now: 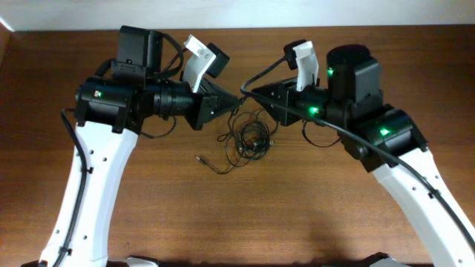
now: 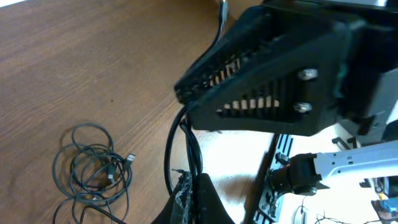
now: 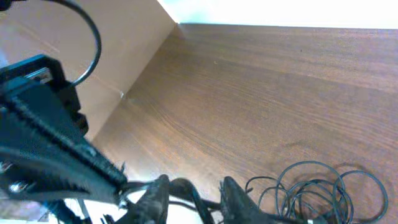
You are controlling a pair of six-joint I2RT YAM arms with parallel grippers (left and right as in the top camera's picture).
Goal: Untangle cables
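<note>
Thin black cables [image 1: 251, 139] lie as a loose round coil on the wood-grain tabletop [image 1: 297, 215], near the left claw [image 2: 186, 194]. 1 plug end trails away from it and 1 strand rises into it. The left claw is clenched on that strand. The right claw [image 3: 193, 186], just beside the left claw, is released.

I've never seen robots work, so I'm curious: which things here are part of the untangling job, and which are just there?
Part of the job: the cables, a loose black tangle; the left gripper and right gripper, tip to tip near it.
Just there: the wooden table; the arms' own thick wiring.
</note>
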